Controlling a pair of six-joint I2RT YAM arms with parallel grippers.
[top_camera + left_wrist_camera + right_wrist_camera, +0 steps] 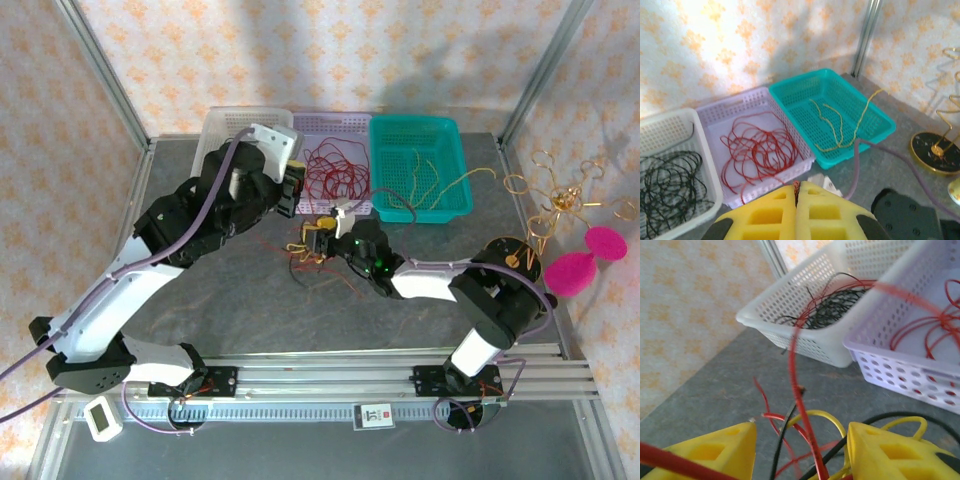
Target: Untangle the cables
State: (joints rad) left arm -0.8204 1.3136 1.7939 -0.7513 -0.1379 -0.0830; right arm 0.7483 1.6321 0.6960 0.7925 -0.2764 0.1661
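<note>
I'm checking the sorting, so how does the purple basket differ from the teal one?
The purple basket holds many red cables in a dense coil; the teal basket holds only a few loose yellow cables, one trailing over its rim. Both are perforated and sit side by side.

Right gripper [801,440]: yellow fingers [715,450] spread wide, low in frame. Cables [792,365] bunched between them: red, yellow, black strands crossing on grey table [715,390]. One red strand arcs up toward right (blurred near lens). Behind: white basket [805,347] holding black wire, touching lilac basket [900,370] holding red wire.
</note>
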